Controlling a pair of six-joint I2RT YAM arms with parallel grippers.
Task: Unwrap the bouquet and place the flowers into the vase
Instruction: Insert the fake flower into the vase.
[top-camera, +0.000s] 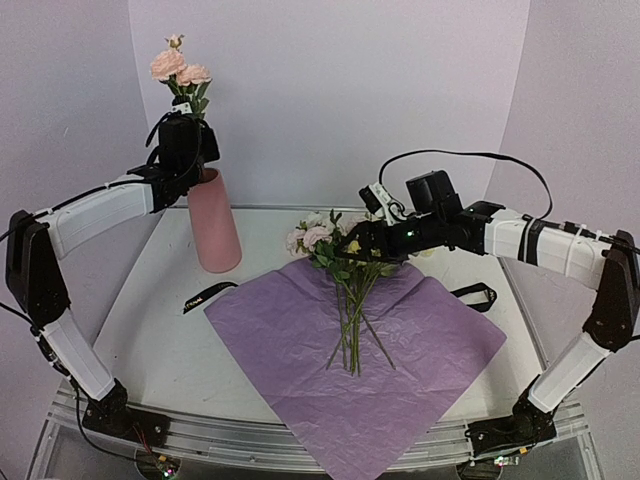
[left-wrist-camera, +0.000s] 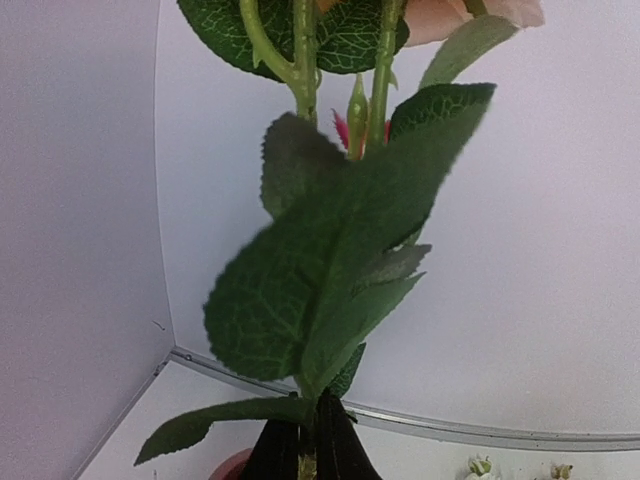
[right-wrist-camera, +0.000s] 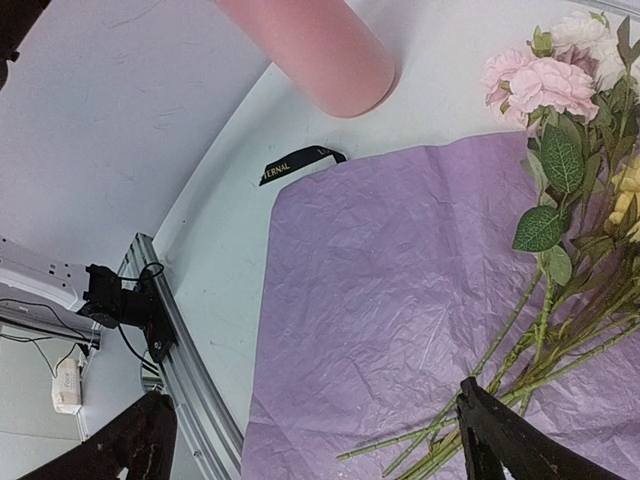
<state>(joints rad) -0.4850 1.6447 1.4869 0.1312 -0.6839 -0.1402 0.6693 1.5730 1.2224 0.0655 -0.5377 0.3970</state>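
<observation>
Paper (top-camera: 400, 380) bears loose flowers (top-camera: 340, 245); left jaws pinch stem (left-wrist-camera: 303, 70) above vase (top-camera: 215, 225).

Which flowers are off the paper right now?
The pink-bloomed stem, held upright by the left claw over the vase. The other flowers lie on the purple paper, with the open right claw above them.

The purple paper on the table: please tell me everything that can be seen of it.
The paper is one thin lilac-purple sheet, finely crinkled like tissue. It lies opened flat on the white table, turned like a diamond; its near corner reaches over the table's front rail. The loose flowers lie on its far half, stems pointing toward its middle. A black ribbon lies just beside its left corner.
</observation>
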